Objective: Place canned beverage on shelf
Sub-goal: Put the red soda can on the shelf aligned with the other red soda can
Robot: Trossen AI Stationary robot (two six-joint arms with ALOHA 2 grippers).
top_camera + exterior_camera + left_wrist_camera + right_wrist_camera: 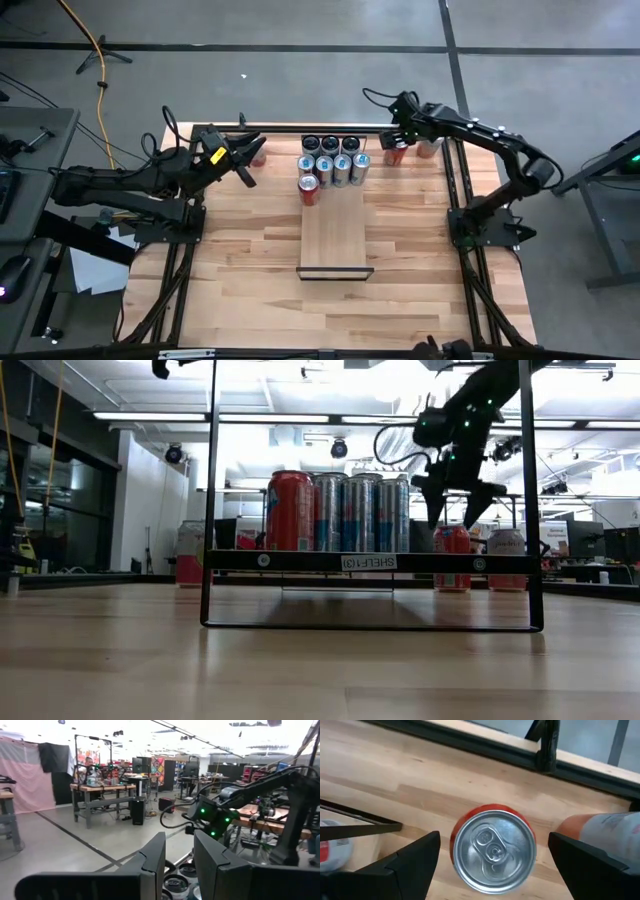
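Right arm: reached across the far right of the table, its right gripper (397,140) pointing straight down above a red can (493,851).
Right gripper state: fingers spread wide on either side of the red can, gripping nothing; in the low view the tips hung just above the can's top.
Red can position: upright on the tabletop (240,270), just beyond the shelf's far right corner, near the table's far edge.
Left arm: stretched over the far left of the table, left gripper (243,163) raised and aimed toward the cans.
Left gripper state: fingers (150,862) parted by a narrow gap, empty.
Shelf: the shelf (335,235) ran down the table's middle; its near half was bare.
Shelf contents: silver cans (333,165) packed at the far end, with one red-topped can (309,189) at the front left of the group.
Hard to make out: a pale can (615,827) beside the red one was cut off by the frame edge; another can by the left gripper was mostly hidden under it.
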